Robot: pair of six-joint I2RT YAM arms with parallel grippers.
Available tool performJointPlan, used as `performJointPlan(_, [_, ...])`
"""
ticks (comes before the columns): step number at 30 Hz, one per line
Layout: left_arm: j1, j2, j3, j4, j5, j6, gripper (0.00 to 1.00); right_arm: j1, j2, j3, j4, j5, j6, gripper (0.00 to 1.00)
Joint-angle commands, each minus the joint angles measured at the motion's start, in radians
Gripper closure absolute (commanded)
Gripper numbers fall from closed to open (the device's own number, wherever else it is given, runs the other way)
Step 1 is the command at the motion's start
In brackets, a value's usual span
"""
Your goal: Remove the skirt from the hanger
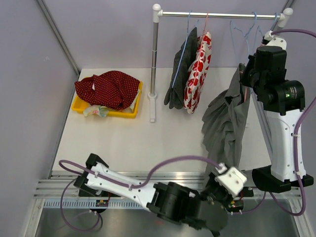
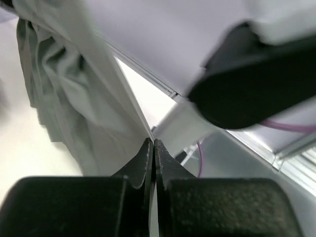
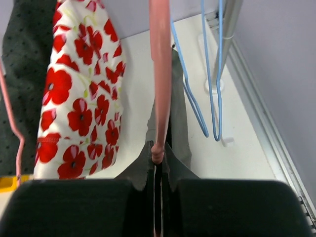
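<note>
Grey skirt (image 1: 223, 126) hangs long-axis vertical over the table's (image 1: 123, 140) right side, right hand (image 3: 157, 165) clenched on the pink hanger (image 3: 160, 74) at its top and left hand (image 2: 152, 148) below, apparently pinching the hem, so the pull runs downward.

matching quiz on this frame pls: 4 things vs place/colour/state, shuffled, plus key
Things
1. skirt
2. floral garment
3. dotted cloth
4. blue hanger

Place, colour or state
A. lies in the yellow tray
B. bare wire, nothing on it
C. grey, right pincer shut at its top
D. red flowers on white, hanging from the rail

Pairs: 1-C, 2-D, 3-A, 4-B
</note>
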Motion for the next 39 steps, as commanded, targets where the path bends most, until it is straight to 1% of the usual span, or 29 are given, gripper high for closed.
performJointPlan(1, [-0.195,0.140,0.220,-0.394,0.048,0.025,1.00,-0.021,0.045,0.017,0.420,0.220,-0.003,1.00])
performJointPlan(2, [-0.210,0.166,0.333,-0.432,0.034,0.042,1.00,-0.022,0.066,0.032,0.416,0.229,-0.003,1.00])
performJointPlan(4, [-0.222,0.224,0.410,-0.505,0.025,0.052,1.00,-0.021,0.084,0.045,0.419,0.243,-0.006,1.00])
performJointPlan(6, [-0.238,0.237,0.447,-0.516,0.024,0.068,1.00,-0.021,0.109,0.060,0.434,0.240,-0.021,1.00])
performJointPlan(8, [-0.251,0.226,0.443,-0.516,0.025,0.060,1.00,-0.021,0.136,0.086,0.442,0.261,-0.030,1.00])
performJointPlan(11, [-0.265,0.189,0.391,-0.519,-0.035,0.002,1.00,-0.021,0.158,0.130,0.413,0.248,-0.029,1.00])
performJointPlan(12, [-0.264,0.177,0.354,-0.530,-0.080,-0.027,0.95,-0.021,0.154,0.132,0.407,0.225,-0.017,1.00])
performJointPlan(13, [-0.264,0.160,0.325,-0.542,-0.107,-0.052,0.82,-0.021,0.132,0.109,0.407,0.208,-0.013,1.00])
performJointPlan(14, [-0.261,0.123,0.297,-0.541,-0.134,-0.073,0.64,-0.021,0.115,0.086,0.414,0.197,-0.006,1.00])
performJointPlan(15, [-0.259,0.099,0.268,-0.538,-0.195,-0.081,0.26,-0.021,0.098,0.063,0.420,0.174,0.010,1.00])
performJointPlan(16, [-0.258,0.074,0.200,-0.518,-0.220,-0.084,0.01,-0.021,0.062,0.014,0.425,0.162,0.016,1.00])
performJointPlan(18, [-0.230,-0.010,0.130,-0.468,-0.269,-0.066,0.01,-0.021,0.025,-0.032,0.425,0.119,0.043,1.00])
performJointPlan(19, [-0.216,-0.041,0.055,-0.431,-0.280,-0.044,0.01,-0.021,-0.009,-0.072,0.422,0.104,0.054,1.00])
performJointPlan(20, [-0.183,-0.111,0.005,-0.386,-0.286,0.024,0.01,-0.022,-0.024,-0.089,0.422,0.085,0.062,1.00])
performJointPlan(21, [-0.164,-0.145,-0.043,-0.328,-0.285,0.069,0.01,-0.021,-0.038,-0.103,0.419,0.046,0.077,1.00])
performJointPlan(22, [-0.143,-0.186,-0.092,-0.177,-0.279,0.123,0.01,-0.021,-0.059,-0.122,0.414,0.025,0.086,1.00])
performJointPlan(23, [-0.105,-0.220,-0.190,-0.097,-0.267,0.232,0.01,-0.021,-0.070,-0.130,0.405,0.004,0.094,1.00])
performJointPlan(24, [-0.086,-0.284,-0.230,-0.009,-0.236,0.290,0.01,-0.021,-0.080,-0.136,0.401,-0.034,0.109,1.00])
performJointPlan(25, [-0.069,-0.309,-0.275,0.151,-0.221,0.339,0.01,-0.021,-0.093,-0.142,0.393,-0.053,0.117,1.00])
performJointPlan(26, [-0.031,-0.329,-0.327,0.216,-0.199,0.396,0.01,-0.021,-0.100,-0.143,0.373,-0.067,0.125,1.00])
performJointPlan(28, [0.011,-0.363,-0.358,0.336,-0.116,0.448,0.01,-0.021,-0.122,-0.146,0.358,-0.099,0.146,1.00])
performJointPlan(29, [0.052,-0.365,-0.361,0.347,-0.080,0.442,0.01,-0.022,-0.130,-0.150,0.354,-0.108,0.154,1.00])
performJointPlan(30, [0.069,-0.360,-0.355,0.353,-0.002,0.438,0.01,-0.021,-0.138,-0.150,0.353,-0.131,0.166,1.00])
performJointPlan(32, [0.109,-0.334,-0.347,0.386,0.072,0.428,0.01,-0.021,-0.155,-0.149,0.342,-0.153,0.183,1.00])
performJointPlan(33, [0.117,-0.320,-0.326,0.393,0.132,0.425,0.01,-0.021,-0.159,-0.149,0.339,-0.163,0.189,1.00])
performJointPlan(39, [0.163,-0.204,-0.228,0.401,0.281,0.408,0.01,-0.022,-0.192,-0.172,0.331,-0.182,0.209,1.00])
